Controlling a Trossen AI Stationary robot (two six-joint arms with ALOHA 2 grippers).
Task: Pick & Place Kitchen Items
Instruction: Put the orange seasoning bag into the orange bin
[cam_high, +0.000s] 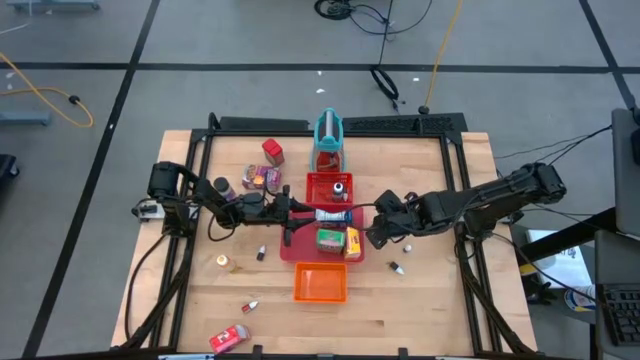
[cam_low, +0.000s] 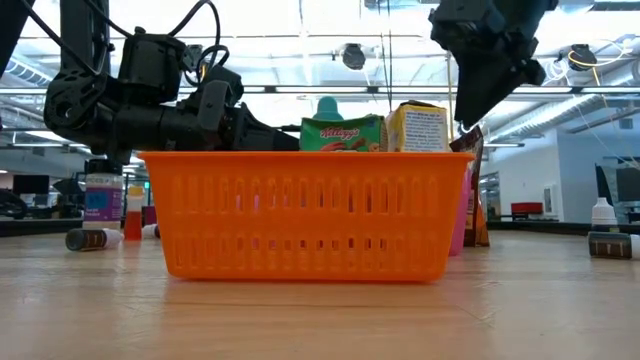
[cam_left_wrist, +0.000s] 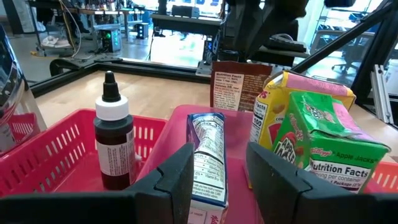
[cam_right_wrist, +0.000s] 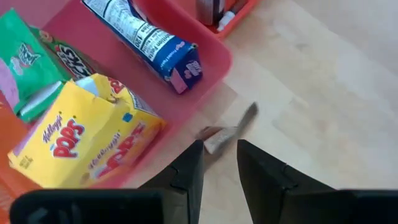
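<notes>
At bench (cam_high: 420, 300) centre, inside the red tray (cam_high: 296, 250): blue-white box (cam_high: 332, 215) lying flat along the 12 o'clock edge, green box (cam_high: 330, 240) below it, yellow box (cam_high: 352, 243) just beside the green one at 3 o'clock.

Straddling the blue-white box's end from 9 o'clock: left gripper (cam_left_wrist: 219, 163), jaws parted, one finger close against the box, a gap showing on the other side. Possibly touching, hard to tell from the wrist view.

At 3 o'clock of the tray, over a brown pouch standing on the wood just beside its rim: right gripper (cam_right_wrist: 219, 149), jaws slightly apart, nothing between them.

Touching the tray at 12 o'clock: red basket (cam_high: 316, 180) with a dark bottle (cam_high: 340, 187) inside. Farther at 12 o'clock, teal stand (cam_high: 328, 140). At 6 o'clock, orange tray (cam_high: 320, 283).

Out at 10 to 11 o'clock: pink-purple packet (cam_high: 262, 178), dark can (cam_high: 221, 187), red box (cam_high: 272, 151). Scattered at 4, 7 and 8 o'clock: tiny bottles (cam_high: 397, 268). Near the bench's 7 o'clock edge, another red carton (cam_high: 230, 338).
</notes>
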